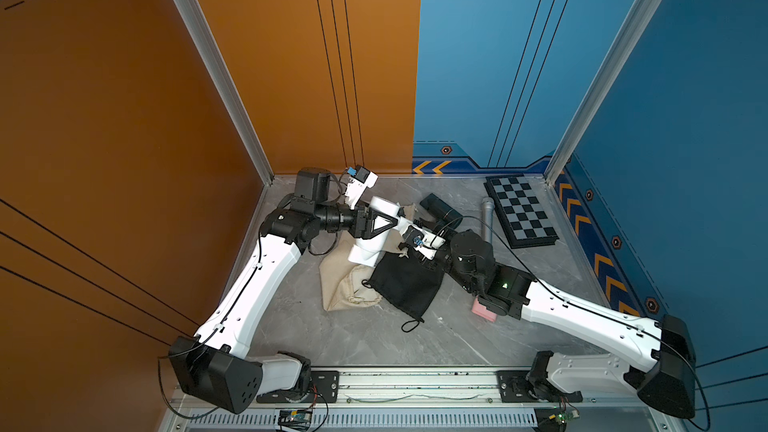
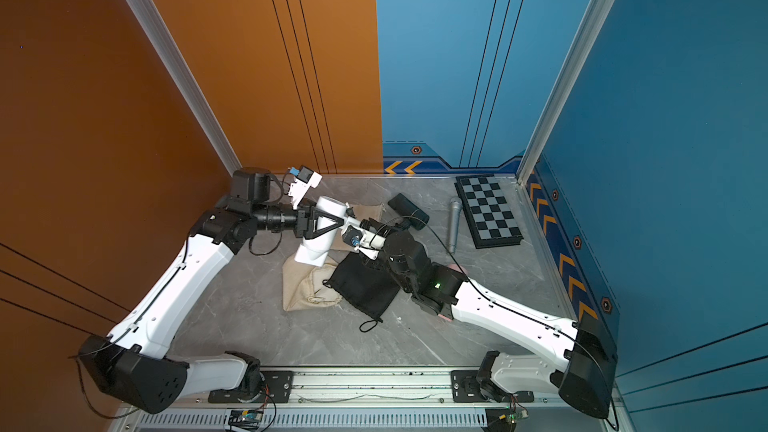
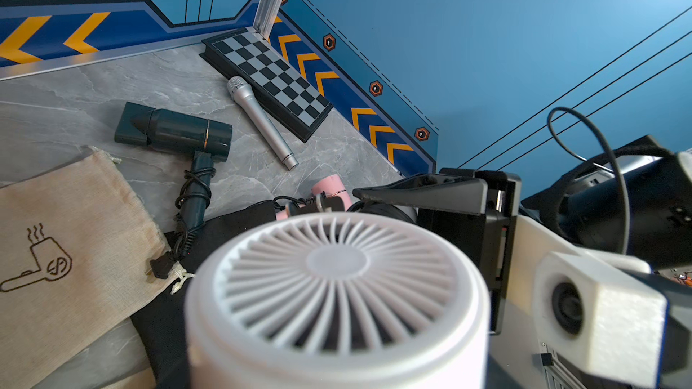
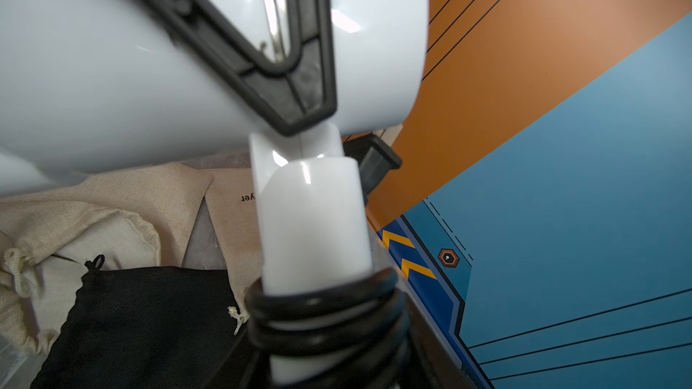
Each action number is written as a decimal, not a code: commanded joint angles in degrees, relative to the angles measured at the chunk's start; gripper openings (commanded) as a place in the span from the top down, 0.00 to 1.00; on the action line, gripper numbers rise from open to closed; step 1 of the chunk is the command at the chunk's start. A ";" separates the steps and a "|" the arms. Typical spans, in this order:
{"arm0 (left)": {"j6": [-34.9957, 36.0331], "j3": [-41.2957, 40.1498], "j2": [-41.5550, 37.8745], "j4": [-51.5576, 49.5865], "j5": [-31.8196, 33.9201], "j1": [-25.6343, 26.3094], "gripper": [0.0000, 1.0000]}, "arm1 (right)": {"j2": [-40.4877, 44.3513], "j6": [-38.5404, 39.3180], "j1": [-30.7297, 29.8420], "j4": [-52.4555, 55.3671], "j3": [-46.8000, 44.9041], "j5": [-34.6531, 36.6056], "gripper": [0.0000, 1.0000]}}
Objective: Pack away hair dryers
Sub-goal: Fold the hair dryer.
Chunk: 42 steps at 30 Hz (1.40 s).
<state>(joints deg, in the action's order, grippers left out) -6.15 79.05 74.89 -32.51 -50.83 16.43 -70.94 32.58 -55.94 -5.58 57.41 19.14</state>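
The white hair dryer [image 3: 337,286] fills the foreground, its round rear grille facing the camera. The black hair dryer [image 3: 176,132] lies flat on the grey table [image 3: 75,87], cord wound round its handle. A grey microphone [image 3: 262,123] lies just beside a chessboard [image 3: 267,78]. The pink hair dryer [image 3: 331,187] is partly hidden. A beige bag [image 3: 67,218] overlaps a black bag [image 3: 161,323].
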 commanded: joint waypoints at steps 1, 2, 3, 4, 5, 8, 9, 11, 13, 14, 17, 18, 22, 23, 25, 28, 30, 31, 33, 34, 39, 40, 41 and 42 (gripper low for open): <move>-3.27 -1.19 -2.08 4.99 1.83 -0.86 0.69 | -0.49 -5.23 0.46 -5.20 3.68 1.52 0.62; -4.14 -1.47 -2.40 6.59 2.67 -0.85 0.70 | -0.53 -6.76 0.49 -5.31 3.68 1.93 0.62; -5.03 -1.76 -2.64 8.04 3.53 -0.96 0.70 | -0.62 -8.44 0.53 -5.54 3.69 2.23 0.62; -5.79 -2.19 -2.97 9.77 4.25 -1.04 0.71 | -0.91 -10.48 0.28 -6.12 3.72 3.65 0.63; -6.60 -2.72 -3.22 11.53 5.15 -1.06 0.71 | -1.16 -12.76 0.27 -6.07 4.02 4.46 0.63; -9.99 -4.93 -3.74 18.43 7.00 -1.08 0.71 | -2.03 -20.46 -0.79 -5.34 5.29 5.98 0.63; -10.90 -5.42 -3.70 20.26 7.57 -0.83 0.71 | -2.54 -23.30 -1.37 -4.79 6.11 6.92 0.63; -11.36 -6.37 -3.85 23.75 9.89 -0.10 0.71 | -4.25 -29.06 -2.89 -3.13 8.19 10.39 0.63; -11.26 -7.58 -4.18 26.33 12.45 1.21 0.72 | -5.98 -36.26 -4.38 -0.85 10.56 14.38 0.62; -11.25 -8.12 -4.27 27.40 13.45 1.77 0.72 | -6.75 -39.60 -5.07 -0.02 11.47 15.74 0.62; -11.17 -9.64 -4.54 30.44 17.18 3.60 0.72 | -9.04 -48.00 -7.17 1.20 13.46 19.95 0.64; -11.16 -10.40 -4.81 31.76 18.41 4.18 0.72 | -9.71 -50.49 -7.81 0.96 13.61 21.31 0.64; -12.44 -13.60 -5.53 37.32 22.63 6.27 0.72 | -10.54 -59.77 -8.17 -2.24 12.88 22.30 0.64; -12.69 -14.12 -5.55 38.12 23.20 6.63 0.72 | -10.56 -60.73 -8.09 -3.02 12.74 22.03 0.64; -13.17 -15.06 -5.63 39.58 24.52 7.34 0.72 | -9.97 -61.30 -7.97 -4.26 12.69 21.62 0.62; -14.64 -16.39 -6.10 42.26 25.98 7.63 0.72 | -8.64 -65.47 -6.03 -4.98 11.96 18.14 0.58; -15.18 -17.46 -6.47 44.40 27.38 7.90 0.73 | -9.07 -72.02 -4.58 -5.39 11.87 14.89 0.57; -15.34 -17.70 -6.52 44.81 28.23 8.07 0.73 | -9.51 -73.60 -4.57 -5.66 12.21 14.19 0.57; -15.80 -18.42 -6.97 46.17 29.78 8.40 0.73 | -10.09 -76.01 -5.05 -5.98 12.28 14.55 0.57; -15.89 -18.80 -7.28 46.76 30.42 8.55 0.73 | -10.26 -77.26 -5.05 -6.39 12.04 14.21 0.57; -16.85 -19.63 -8.10 49.05 33.03 9.49 0.73 | -10.55 -81.79 -5.13 -10.68 10.24 13.95 0.55; -16.99 -19.63 -8.08 49.27 33.29 9.73 0.73 | -10.68 -82.55 -5.12 -10.71 10.39 13.96 0.54; -16.77 -19.63 -8.18 49.29 34.06 10.14 0.73 | -10.63 -83.90 -5.06 -11.49 10.19 13.72 0.54; -16.42 -19.63 -8.35 49.43 34.66 10.57 0.73 | -10.54 -85.23 -4.80 -13.10 9.51 13.24 0.53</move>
<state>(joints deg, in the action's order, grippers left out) -21.02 59.79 67.29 8.60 -24.73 26.33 -82.59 -38.39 -59.90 -4.99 66.74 35.92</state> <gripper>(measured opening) 0.694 0.467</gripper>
